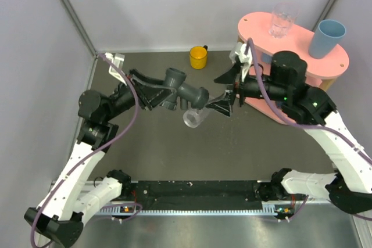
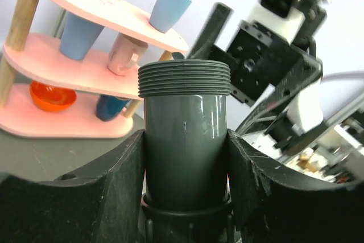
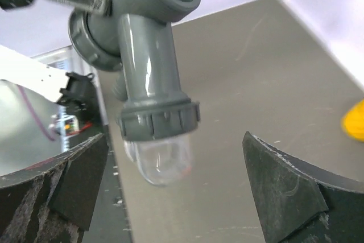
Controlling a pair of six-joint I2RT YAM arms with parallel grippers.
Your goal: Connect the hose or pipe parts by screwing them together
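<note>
Black fingers [image 2: 108,192] of the left gripper [image 2: 185,152] fill the bottom of its wrist view, clenched on one arm of the fitting [image 2: 185,123], whose bare threaded end [image 2: 183,78] points up past them. From above, that arm holds the fitting in the air over the table [image 1: 232,161], roughly midway between the two arms.

On another arm of the fitting sits the clear piece [image 3: 159,160], its collar [image 3: 159,120] snug round the pipe end and the clear dome hanging below. Right gripper [image 1: 223,91] is spread wide, one finger on each side of the clear piece and well clear of it, grasping nothing.

My reading is that the screwing is at or near its end: the piece hangs from the fitting with nothing else holding it. How far the collar has run up its thread cannot be told.

If it needs more, the next move calls for closing squarely on the collar, not the dome, and turning while the left keeps its grip firm; otherwise, drawing the right arm straight back without knocking the piece
</note>
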